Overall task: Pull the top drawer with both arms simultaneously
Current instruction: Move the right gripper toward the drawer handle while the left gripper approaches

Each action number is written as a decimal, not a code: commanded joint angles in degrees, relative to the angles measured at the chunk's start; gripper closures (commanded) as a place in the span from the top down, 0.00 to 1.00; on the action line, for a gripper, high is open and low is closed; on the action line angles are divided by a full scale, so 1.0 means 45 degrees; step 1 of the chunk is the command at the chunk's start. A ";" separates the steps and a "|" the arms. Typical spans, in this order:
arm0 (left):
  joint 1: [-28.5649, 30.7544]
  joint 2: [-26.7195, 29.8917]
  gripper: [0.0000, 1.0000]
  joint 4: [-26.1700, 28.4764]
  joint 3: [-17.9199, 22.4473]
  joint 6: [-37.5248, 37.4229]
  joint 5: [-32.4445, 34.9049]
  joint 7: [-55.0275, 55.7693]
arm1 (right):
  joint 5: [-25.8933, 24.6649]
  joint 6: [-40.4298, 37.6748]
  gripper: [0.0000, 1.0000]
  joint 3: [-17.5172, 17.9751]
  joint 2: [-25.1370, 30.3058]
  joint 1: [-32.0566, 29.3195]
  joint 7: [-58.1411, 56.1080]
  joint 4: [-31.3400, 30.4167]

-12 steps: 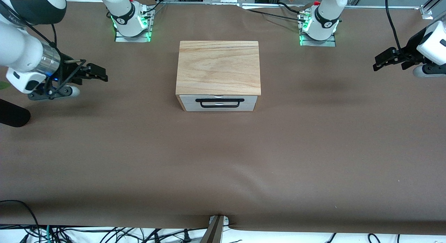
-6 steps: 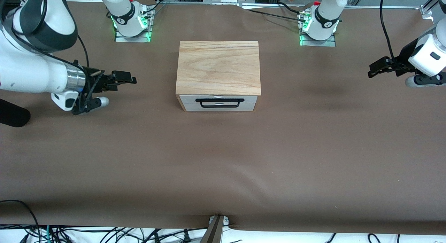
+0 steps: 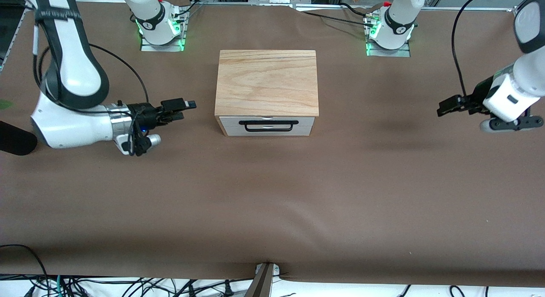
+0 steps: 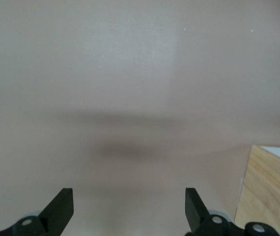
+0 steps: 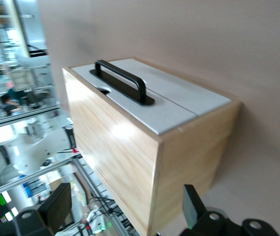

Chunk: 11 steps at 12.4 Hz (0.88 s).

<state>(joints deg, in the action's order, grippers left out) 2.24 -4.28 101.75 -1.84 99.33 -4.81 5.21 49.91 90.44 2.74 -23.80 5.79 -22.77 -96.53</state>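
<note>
A light-wood-topped box [image 3: 266,82] stands mid-table. Its top drawer [image 3: 232,121] is shut, with a white front and a long black bar handle [image 3: 268,126] that faces the front camera. My right gripper [image 3: 187,109] is open and holds nothing. It hovers over the table beside the box, toward the right arm's end. The right wrist view shows the drawer front [image 5: 159,115] and handle [image 5: 123,83] ahead of the open right gripper [image 5: 125,206]. My left gripper [image 3: 445,107] is open and holds nothing, well off the box toward the left arm's end. The left wrist view has the box's corner [image 4: 270,196] beside the open left gripper [image 4: 127,211].
Brown cloth covers the table [image 3: 272,195]. The two arm bases [image 3: 162,31] [image 3: 389,33] glow green along the table's back edge. A black cylinder [image 3: 15,137] lies at the right arm's end. Cables [image 3: 127,286] run under the front edge.
The right gripper has swung in toward the box's side and sits close to it. The left gripper has drifted a little toward the box. Both stayed open; the drawer has not moved.
</note>
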 commanded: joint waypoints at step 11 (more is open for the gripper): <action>-0.0614 -0.2953 1.00 0.0279 -0.0079 0.2789 -0.6737 -0.3104 | 1.0021 0.2382 0.92 -0.0024 -0.2796 0.2072 -0.7846 -0.2944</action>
<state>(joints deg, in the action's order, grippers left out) -0.27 -16.33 102.37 -2.47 111.04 -30.14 -2.84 92.20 101.02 2.82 -35.61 14.67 -54.97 -109.33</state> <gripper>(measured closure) 0.000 0.035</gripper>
